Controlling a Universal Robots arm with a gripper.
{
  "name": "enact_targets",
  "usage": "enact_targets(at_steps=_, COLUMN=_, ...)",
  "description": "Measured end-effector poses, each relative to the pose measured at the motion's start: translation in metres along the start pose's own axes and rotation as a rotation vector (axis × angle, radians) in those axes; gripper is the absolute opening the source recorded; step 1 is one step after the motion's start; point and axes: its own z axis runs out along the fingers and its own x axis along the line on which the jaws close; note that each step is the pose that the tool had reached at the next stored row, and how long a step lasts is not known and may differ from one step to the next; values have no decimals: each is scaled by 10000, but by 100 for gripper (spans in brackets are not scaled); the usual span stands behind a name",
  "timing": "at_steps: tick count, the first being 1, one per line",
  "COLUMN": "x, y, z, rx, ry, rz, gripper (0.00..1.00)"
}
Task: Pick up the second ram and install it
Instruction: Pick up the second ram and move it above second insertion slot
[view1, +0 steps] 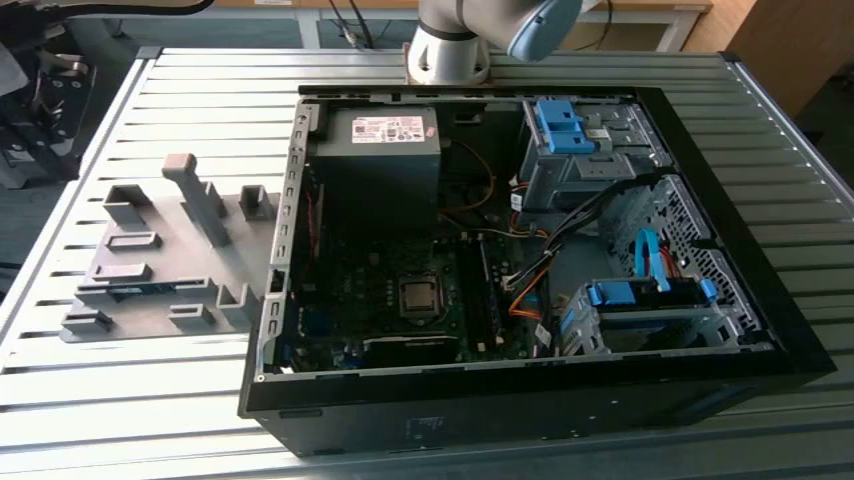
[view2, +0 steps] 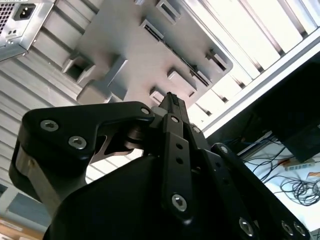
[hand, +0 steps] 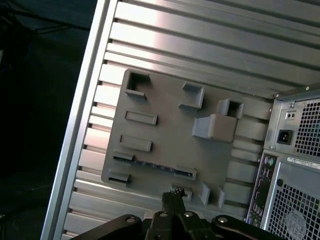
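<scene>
The second ram (hand: 152, 165) is a thin dark stick standing on edge between two slots of the grey holder plate (hand: 165, 135); in the exterior view its blue-green side (view1: 134, 289) shows near the plate's front. In the second wrist view the ram (view2: 181, 60) is a dark line across the plate. My gripper (hand: 173, 199) hovers well above the plate, close to the ram's side of it, with its black fingers (view2: 172, 107) pressed together and nothing between them.
An open black computer case (view1: 534, 390) lies on the slatted metal table (view1: 200, 90), to the exterior view's right of the plate. Inside are the motherboard (view1: 400, 290), a power supply (view1: 380, 135) and blue-latched drive cages (view1: 641, 300). A tall grey post (view1: 200, 200) rises from the plate.
</scene>
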Motion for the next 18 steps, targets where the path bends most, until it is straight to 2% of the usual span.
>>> enact_targets(at_steps=18, x=0, y=0, z=16, rx=-37, ry=67, rz=-3084, gripper=11)
